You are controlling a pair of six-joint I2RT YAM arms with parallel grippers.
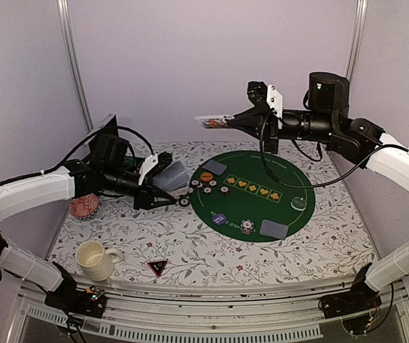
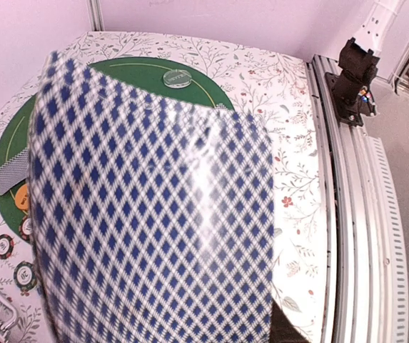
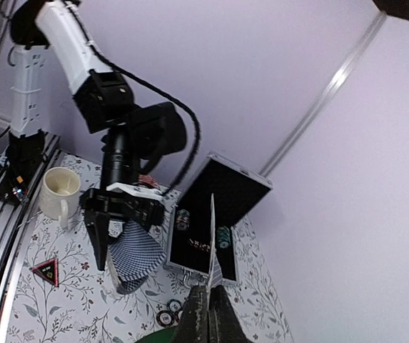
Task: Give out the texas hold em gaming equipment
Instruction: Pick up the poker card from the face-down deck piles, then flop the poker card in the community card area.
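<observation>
Mid-deal: our left end effector [image 1: 160,189] pinches the deck [image 1: 175,174], our right end effector [image 1: 238,121] pinches one card [image 1: 213,121], which likely needs lowering onto the mat [image 1: 290,182].

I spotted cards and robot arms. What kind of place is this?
Probably a robot test booth set up for poker: plain walls close in a flowered table, a green felt mat holds poker chips, and two robot arms reach over it.

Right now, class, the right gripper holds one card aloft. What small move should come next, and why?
Probably lower the right gripper to lay its card on the mat. It is shut on the card high above the table, the left gripper holds the deck, and dealt cards already lie there.
</observation>
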